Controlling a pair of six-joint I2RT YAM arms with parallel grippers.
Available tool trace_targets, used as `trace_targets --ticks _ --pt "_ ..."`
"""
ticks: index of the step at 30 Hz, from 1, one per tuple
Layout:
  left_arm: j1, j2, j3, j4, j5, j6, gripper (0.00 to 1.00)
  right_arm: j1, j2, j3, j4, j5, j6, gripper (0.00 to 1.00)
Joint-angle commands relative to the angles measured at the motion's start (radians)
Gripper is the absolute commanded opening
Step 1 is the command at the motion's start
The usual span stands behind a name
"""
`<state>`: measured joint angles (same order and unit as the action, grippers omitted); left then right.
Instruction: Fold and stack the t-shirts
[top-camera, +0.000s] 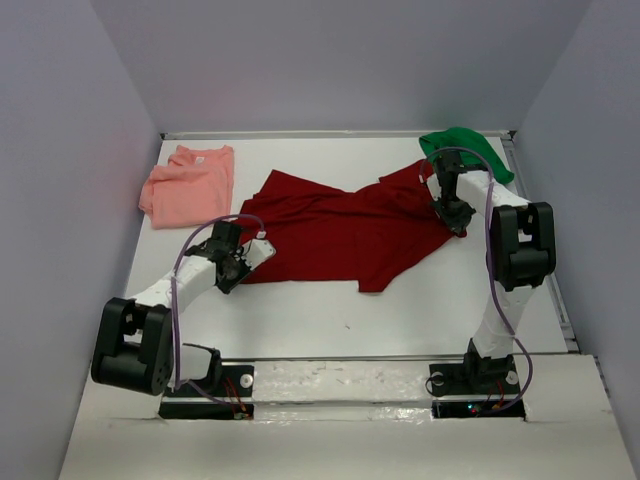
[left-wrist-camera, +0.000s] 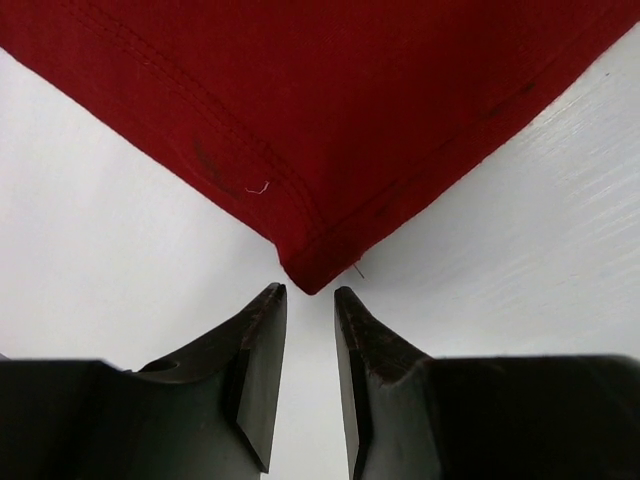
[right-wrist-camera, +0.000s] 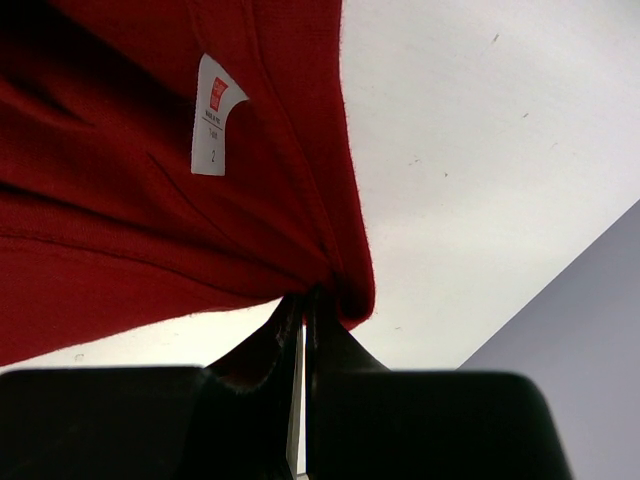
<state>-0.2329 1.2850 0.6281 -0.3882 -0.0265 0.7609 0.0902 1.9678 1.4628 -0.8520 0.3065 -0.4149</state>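
A white table between pale grey walls carries the dark red t-shirt, spread and rumpled mid-table (salmon pink t-shirt folded far left, green t-shirt bunched far right). The right gripper is pinched tight on the red cloth's edge near the label. The left gripper stands part open, holding nothing, just short of a hem corner. The cloth looks soft, limp and light, so it is best taken at corners and hems.

My flat white tabletop carries three soft cloth shirts. A dark red t-shirt sprawls rumpled across its middle. A salmon pink t-shirt lies folded by the far left corner, a bright green t-shirt bunched in the far right.
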Motion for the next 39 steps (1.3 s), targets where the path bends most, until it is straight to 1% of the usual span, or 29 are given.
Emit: trace_targets --ticks 1,2,3,6,10,14,15,18,22,24,26,27,29,30,32,33,35,36,37,38,39 --pt "0.006 0.028 -0.007 0.009 0.017 0.011 0.38 -0.010 -0.004 0.010 0.010 0.008 0.001 0.00" --pt "0.006 0.036 -0.008 0.014 0.017 0.008 0.38 -0.010 -0.006 0.010 0.008 0.006 0.001 0.00" --pt "0.007 0.052 -0.008 0.021 0.016 0.006 0.33 -0.010 -0.006 0.011 0.008 0.006 0.001 0.00" --pt "0.006 0.079 -0.004 0.026 0.022 -0.002 0.24 -0.010 -0.006 0.013 0.004 0.003 0.002 0.00" --pt "0.006 0.088 -0.004 0.046 0.022 -0.017 0.00 -0.010 -0.004 0.018 -0.002 0.000 0.002 0.00" --pt "0.006 0.059 0.016 0.043 0.019 -0.032 0.00 -0.010 -0.007 0.030 -0.009 0.000 0.004 0.00" --pt "0.006 0.030 0.022 0.043 0.013 -0.035 0.00 -0.010 -0.010 0.031 -0.010 -0.001 0.004 0.00" --pt "0.006 -0.038 0.059 0.061 -0.056 -0.052 0.00 -0.010 -0.024 0.053 -0.012 -0.009 0.007 0.00" --pt "0.006 -0.119 0.186 0.068 -0.101 -0.092 0.00 -0.010 -0.093 0.093 -0.004 -0.058 0.008 0.00" --pt "0.006 -0.151 0.223 0.124 -0.122 -0.130 0.00 -0.010 -0.125 0.109 0.025 -0.081 0.010 0.00" --pt "0.007 -0.153 0.272 0.185 -0.199 -0.164 0.00 -0.010 -0.158 0.140 0.065 -0.090 0.007 0.00" --pt "0.007 -0.132 0.288 0.240 -0.249 -0.188 0.00 -0.010 -0.161 0.154 0.077 -0.084 0.004 0.00" --pt "0.009 -0.093 0.358 0.276 -0.280 -0.210 0.00 -0.010 -0.156 0.209 0.120 -0.075 -0.002 0.00" --pt "0.007 -0.037 0.386 0.279 -0.309 -0.237 0.00 -0.010 -0.147 0.232 0.131 -0.061 -0.004 0.00" --pt "0.009 0.023 0.476 0.273 -0.323 -0.262 0.00 -0.010 -0.118 0.327 0.148 -0.055 -0.010 0.00" --pt "0.009 0.077 0.499 0.282 -0.341 -0.273 0.00 -0.010 -0.080 0.365 0.151 -0.050 -0.010 0.00" --pt "0.009 0.123 0.567 0.299 -0.366 -0.294 0.00 -0.010 -0.041 0.442 0.160 -0.050 -0.010 0.00" --pt "0.009 0.167 0.588 0.320 -0.394 -0.305 0.00 -0.020 0.000 0.517 0.175 -0.056 -0.012 0.00" --pt "0.010 0.187 0.631 0.331 -0.411 -0.310 0.00 -0.020 0.023 0.551 0.197 -0.056 -0.015 0.00" --pt "0.010 0.209 0.657 0.354 -0.429 -0.314 0.00 -0.020 0.046 0.623 0.205 -0.056 -0.018 0.00" --pt "0.010 0.249 0.682 0.360 -0.456 -0.318 0.00 -0.032 0.095 0.663 0.211 -0.058 -0.018 0.00"
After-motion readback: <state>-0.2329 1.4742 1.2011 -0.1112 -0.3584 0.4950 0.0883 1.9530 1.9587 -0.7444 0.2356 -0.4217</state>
